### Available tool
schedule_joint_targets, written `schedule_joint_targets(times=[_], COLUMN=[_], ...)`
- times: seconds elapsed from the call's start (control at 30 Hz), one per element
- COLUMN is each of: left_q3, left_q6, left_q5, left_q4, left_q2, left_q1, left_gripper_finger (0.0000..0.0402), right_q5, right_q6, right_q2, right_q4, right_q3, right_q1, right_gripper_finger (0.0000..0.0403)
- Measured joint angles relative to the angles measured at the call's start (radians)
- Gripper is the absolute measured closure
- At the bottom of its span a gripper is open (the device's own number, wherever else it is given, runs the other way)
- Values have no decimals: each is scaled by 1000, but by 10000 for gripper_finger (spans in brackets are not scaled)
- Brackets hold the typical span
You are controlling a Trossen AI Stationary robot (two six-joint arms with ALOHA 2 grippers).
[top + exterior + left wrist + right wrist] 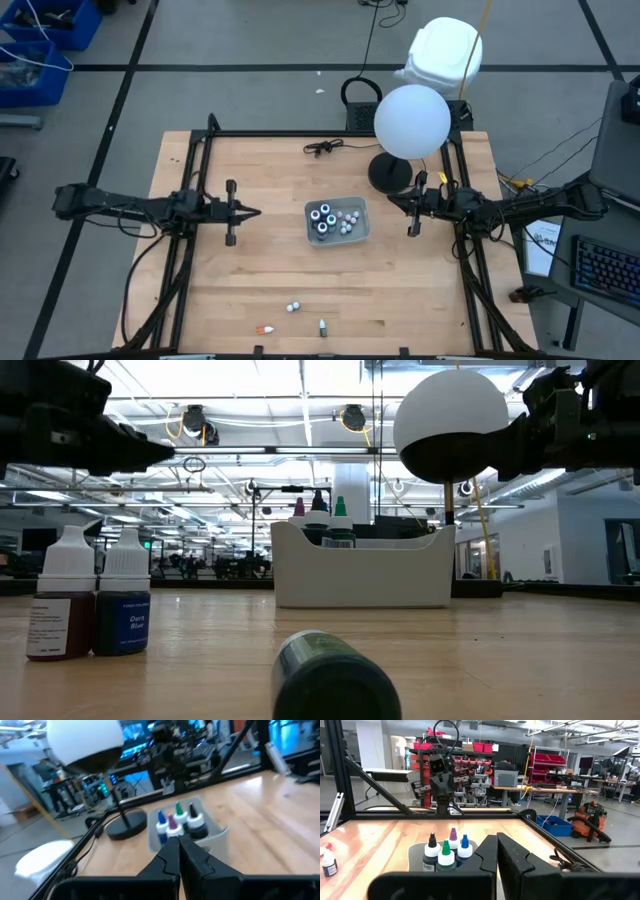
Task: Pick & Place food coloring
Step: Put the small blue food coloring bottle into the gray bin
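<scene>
From above, the grey tray [337, 222] sits mid-table holding four dark bottles [322, 218] and a cluster of tiny white-capped ones [348, 222], while a few stragglers lie well apart near the front edge: a white pair [293, 307], an orange-tipped one [264, 329] and a green one [323, 327]. The left gripper [252, 212] and right gripper [393, 200] hang on either side of the tray, both clenched on nothing. At table height, two white-capped dropper bottles [92, 606] stand upright side by side, and a dark green bottle [335, 678] lies toppled in the foreground, with the tray behind. The left wrist view shows pinched fingers [176, 854] aimed at the tray's tall bottles [177, 822]. The right wrist view shows the same four nozzled bottles [446, 851] in the tray. Judging by this, most of the set is placed; the few loose bottles at the front remain.
</scene>
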Motion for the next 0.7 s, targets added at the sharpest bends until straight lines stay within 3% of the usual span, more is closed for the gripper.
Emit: schedule_joint_targets(times=[0.37, 0.53, 0.7], left_q3=[-4, -4, -4], left_q6=[-12, -13, -16], left_q5=[-1, -1, -1], left_q4=[-12, -6, 27], left_q2=[2, 2, 2], left_q1=[32, 32, 32], left_gripper_finger=[399, 375, 356], right_q5=[2, 74, 77], right_q6=[-15, -16, -21], right_q2=[0, 0, 0], right_q4=[-6, 25, 19], right_q3=[0, 0, 0], right_q1=[0, 2, 2], right_gripper_finger=[403, 403, 403])
